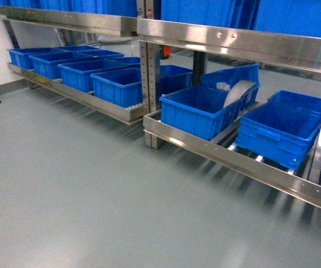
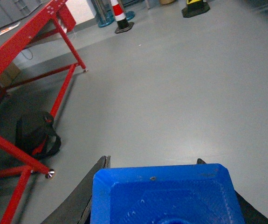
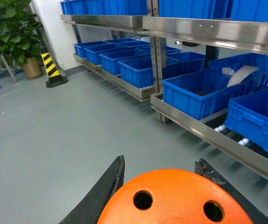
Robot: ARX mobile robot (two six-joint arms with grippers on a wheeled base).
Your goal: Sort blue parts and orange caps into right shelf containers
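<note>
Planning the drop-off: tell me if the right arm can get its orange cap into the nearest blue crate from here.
Probably not yet. The right tool holds the orange cap, but open floor separates it from the crate; nothing blocks the way.

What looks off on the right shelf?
One blue crate sits tilted behind the front crate, leaning rather than flat, with a curled white sheet sticking out between them. The other crates sit level.

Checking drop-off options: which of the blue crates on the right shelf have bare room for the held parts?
The front-left crate and the right crate look open inside, though their floors are only partly visible. The crate behind is crowded by a pale curved sheet. The orange cap and blue part are both gripped.
</note>
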